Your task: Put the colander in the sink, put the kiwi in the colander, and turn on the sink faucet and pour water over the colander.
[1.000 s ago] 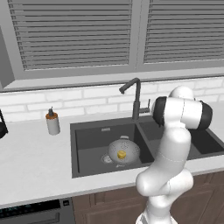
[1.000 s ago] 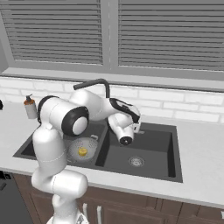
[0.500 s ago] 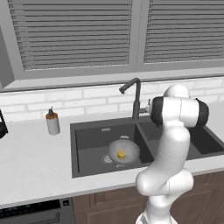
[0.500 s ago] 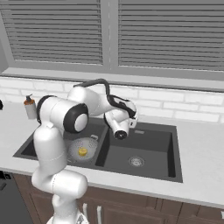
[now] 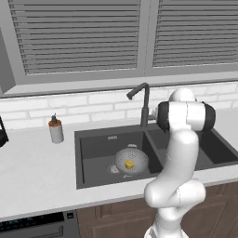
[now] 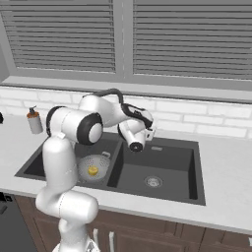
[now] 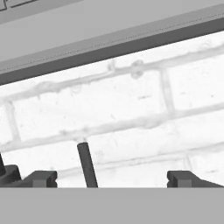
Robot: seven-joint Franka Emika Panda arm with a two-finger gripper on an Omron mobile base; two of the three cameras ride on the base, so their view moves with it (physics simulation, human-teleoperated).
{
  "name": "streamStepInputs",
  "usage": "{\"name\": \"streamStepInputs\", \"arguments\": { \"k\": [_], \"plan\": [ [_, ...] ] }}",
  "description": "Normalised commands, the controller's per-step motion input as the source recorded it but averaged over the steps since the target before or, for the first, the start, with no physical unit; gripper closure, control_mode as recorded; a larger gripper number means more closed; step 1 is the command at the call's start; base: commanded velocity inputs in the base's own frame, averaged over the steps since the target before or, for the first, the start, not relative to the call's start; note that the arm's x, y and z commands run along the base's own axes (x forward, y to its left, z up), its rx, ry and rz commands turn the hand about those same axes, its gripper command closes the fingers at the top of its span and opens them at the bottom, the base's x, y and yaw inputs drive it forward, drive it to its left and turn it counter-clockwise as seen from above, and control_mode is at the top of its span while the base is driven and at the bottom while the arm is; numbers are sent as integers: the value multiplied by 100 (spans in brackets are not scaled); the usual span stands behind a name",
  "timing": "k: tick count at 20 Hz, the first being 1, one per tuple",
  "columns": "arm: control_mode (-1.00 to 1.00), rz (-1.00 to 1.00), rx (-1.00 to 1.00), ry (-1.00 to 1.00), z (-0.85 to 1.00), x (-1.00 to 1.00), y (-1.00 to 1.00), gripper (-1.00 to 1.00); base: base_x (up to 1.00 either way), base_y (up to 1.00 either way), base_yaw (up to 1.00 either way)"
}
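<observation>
I had the tool (image 7: 111, 179) wide open and holding nothing, its fingertips (image 7: 41, 178) facing the white brick wall (image 7: 131, 109), with the faucet's thin dark lever (image 7: 87, 164) standing upright between them. The slim gooseneck faucet (image 5: 142, 104) pointed its spout left. The round pierced metal colander (image 5: 131, 161) sat upright in the sink's (image 5: 93, 139) left basin, the small yellow kiwi (image 5: 129, 164) inside.
</observation>
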Motion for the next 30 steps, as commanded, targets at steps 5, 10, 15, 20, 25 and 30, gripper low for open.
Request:
{"name": "streamStepInputs", "arguments": {
  "k": [5,10,15,20,25,30],
  "plan": [
    [-100,0,0,3,-6,36,0,-100,0,0,0],
    [-100,0,0,7,0,6,0,-100,0,0,0],
    [-100,0,0,5,-1,12,0,-100,0,0,0],
    [-100,0,0,4,0,6,0,-100,0,0,0],
    [-100,0,0,0,0,0,0,-100,0,0,0],
    [-100,0,0,0,0,5,-21,-100,0,0,0]
  ]
}}
